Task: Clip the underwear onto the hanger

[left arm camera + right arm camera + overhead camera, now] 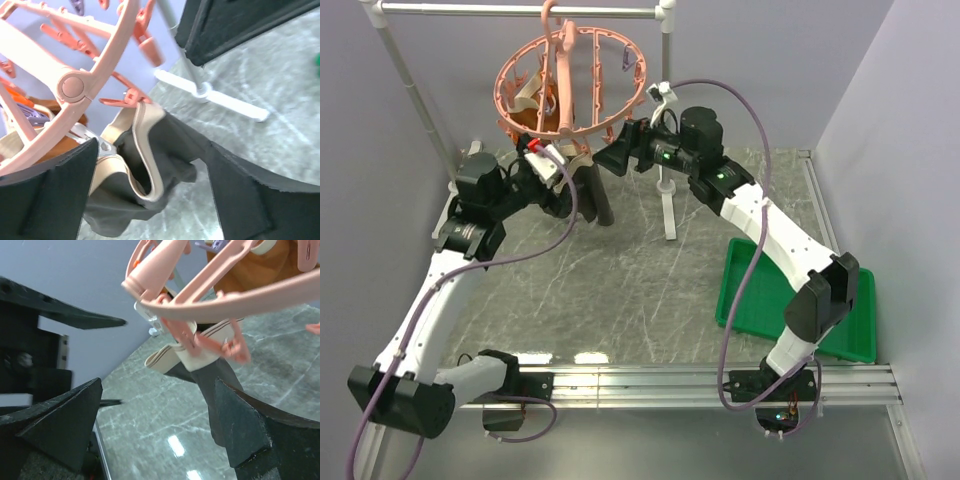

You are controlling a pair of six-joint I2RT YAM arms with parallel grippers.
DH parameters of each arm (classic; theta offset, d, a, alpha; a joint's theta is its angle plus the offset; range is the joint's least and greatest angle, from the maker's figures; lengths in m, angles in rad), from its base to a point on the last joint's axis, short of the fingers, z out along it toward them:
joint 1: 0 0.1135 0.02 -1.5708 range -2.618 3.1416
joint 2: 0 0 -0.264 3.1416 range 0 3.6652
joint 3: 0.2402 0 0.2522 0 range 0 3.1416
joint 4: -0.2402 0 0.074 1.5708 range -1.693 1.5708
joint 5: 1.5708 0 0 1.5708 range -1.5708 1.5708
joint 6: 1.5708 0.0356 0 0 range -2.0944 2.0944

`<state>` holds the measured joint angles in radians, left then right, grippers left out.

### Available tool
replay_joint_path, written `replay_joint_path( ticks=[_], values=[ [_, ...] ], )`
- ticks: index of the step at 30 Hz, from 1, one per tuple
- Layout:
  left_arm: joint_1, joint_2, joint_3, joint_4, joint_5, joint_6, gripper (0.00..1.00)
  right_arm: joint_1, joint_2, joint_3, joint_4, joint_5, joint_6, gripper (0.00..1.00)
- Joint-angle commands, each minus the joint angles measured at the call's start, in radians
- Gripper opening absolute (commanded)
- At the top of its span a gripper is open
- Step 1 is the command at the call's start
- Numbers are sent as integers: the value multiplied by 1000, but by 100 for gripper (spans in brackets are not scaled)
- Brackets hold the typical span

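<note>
Underwear [593, 195] hangs by waistband from hanger [563, 85] clip [220, 344], long axis vertical, legs down toward worktop [620, 290]; left fingers [45, 195] apart, right fingers [60, 425] apart.

You have nothing to read here. No letters, numbers, brand marks or signs can be made out on the hanger [563, 90], on the underwear [167, 155] hanging below its ring, or on anything else around the hanger in the three views.
</note>
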<state>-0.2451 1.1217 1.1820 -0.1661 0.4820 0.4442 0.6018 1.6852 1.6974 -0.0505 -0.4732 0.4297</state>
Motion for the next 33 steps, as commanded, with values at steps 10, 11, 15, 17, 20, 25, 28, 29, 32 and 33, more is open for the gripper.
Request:
replay_joint_path(
  ticks=[10,11,15,17,20,25,28,29,32,33],
  values=[
    [62,-186,-62,-140,3,-438,99,-62,-223,-226,42,-67,-100,100],
    [76,-194,-73,-147,-25,-500,99,-63,-237,-237,25,-41,-103,100],
    [168,-214,-73,-220,-152,-623,99,-77,-364,-355,-15,33,-118,100],
    [181,-200,-49,-303,-267,-636,99,-91,-416,-402,-40,74,-146,100],
    [188,-169,-21,-390,-304,-642,99,-122,-505,-487,-81,122,-178,100],
    [210,-134,-4,-503,-226,-562,99,-189,-623,-585,-143,191,-247,100],
    [216,-122,-22,-533,-99,-477,99,-259,-680,-633,-169,208,-295,100],
    [216,-117,-37,-529,-82,-464,99,-279,-700,-651,-179,205,-304,100],
    [216,-85,-85,-526,-109,-469,99,-342,-743,-682,-228,208,-336,100],
    [216,-77,-94,-524,-127,-469,99,-365,-755,-689,-251,211,-348,100]
  ],
)
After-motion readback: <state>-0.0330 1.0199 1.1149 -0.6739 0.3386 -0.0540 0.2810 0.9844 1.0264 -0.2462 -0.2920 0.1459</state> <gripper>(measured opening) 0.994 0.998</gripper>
